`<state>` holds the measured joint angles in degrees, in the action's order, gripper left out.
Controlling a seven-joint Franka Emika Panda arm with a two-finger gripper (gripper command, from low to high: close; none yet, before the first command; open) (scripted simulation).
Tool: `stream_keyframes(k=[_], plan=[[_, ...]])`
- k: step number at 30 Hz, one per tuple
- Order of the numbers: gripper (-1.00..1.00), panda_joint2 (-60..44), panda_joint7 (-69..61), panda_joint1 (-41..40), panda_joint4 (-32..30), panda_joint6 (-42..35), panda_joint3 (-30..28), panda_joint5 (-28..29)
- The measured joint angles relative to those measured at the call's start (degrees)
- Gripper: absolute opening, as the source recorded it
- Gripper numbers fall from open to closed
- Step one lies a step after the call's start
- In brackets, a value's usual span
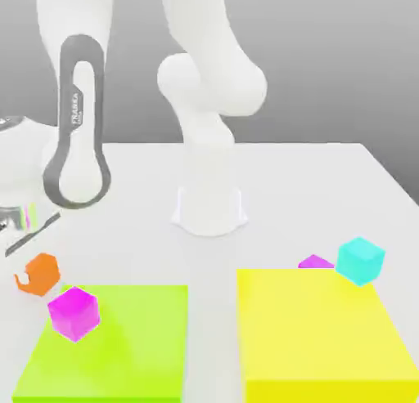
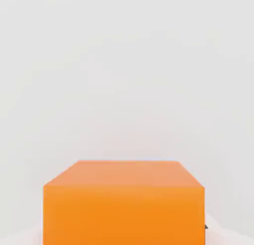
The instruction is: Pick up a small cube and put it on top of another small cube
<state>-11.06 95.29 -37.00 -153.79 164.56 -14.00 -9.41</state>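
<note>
Where pale table (image 1: pixel 278 181) spreads | grey backdrop behind | orange cube (image 1: pixel 41 275) apparently gripped

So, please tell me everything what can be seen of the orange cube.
The orange cube is small, plain and smooth, material unclear, with flat faces and straight edges; one face looks paler in the hand view. It sits between the fingers of the closed hand, near the far left corner of the green block in the exterior view. Whether it touches the table, I cannot tell.

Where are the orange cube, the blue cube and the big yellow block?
orange cube (image 2: pixel 124 214): hand view, front side
blue cube (image 1: pixel 357 266): exterior view, front side
yellow block (image 1: pixel 315 324): exterior view, top
</note>
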Motion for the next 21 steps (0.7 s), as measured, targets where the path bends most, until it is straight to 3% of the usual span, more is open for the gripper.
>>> stream_keyframes(k=[3, 13, 17, 18, 21], plan=[[-1.00, 5.47, 1.51, 1.13, -0.45, -4.92, -0.66, 4.51], [-1.00, 15.43, -22.74, 15.89, 7.28, -22.37, 6.48, 9.37], [-1.00, 10.82, -26.47, 16.91, 7.26, -17.74, 7.29, 9.08], [1.00, 8.88, -26.80, 16.61, 6.95, -15.53, 7.64, 8.78], [1.00, 8.88, -26.80, 16.59, 6.95, -15.53, 7.64, 8.77]])
